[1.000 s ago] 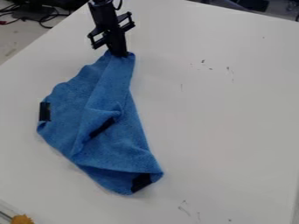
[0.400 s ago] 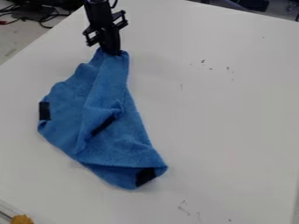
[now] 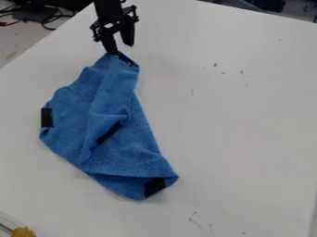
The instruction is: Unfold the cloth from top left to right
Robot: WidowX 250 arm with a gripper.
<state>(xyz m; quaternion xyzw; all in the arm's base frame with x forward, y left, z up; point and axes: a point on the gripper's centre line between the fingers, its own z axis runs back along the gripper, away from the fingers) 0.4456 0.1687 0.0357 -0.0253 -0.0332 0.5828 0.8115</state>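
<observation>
Right now, the blue cloth [image 3: 71,104] is lying in folds on the white table [image 3: 241,129], stretching from the upper left of the frame down to the lower part, left of centre. Its narrow end is pointing toward the top, and its broader part is spreading out below, with a layer folding over itself around the lower middle of the cloth. Black patches are showing on it: one [image 3: 47,118] is sitting at the left edge, one [image 3: 110,133] is slanting along the inner fold, one [image 3: 155,186] is resting near the lower right corner, and a thin dark strip [image 3: 128,59] is running along the top corner. Above that corner, in the upper left of the frame, the black gripper [image 3: 122,48] is hanging with its two fingers standing wide apart, the left one in the picture reaching down to the cloth's top edge. Dark cables [image 3: 42,19] are lying beyond the table at the far upper left, and something orange-yellow [image 3: 23,232] is poking in at the lower left corner.
</observation>
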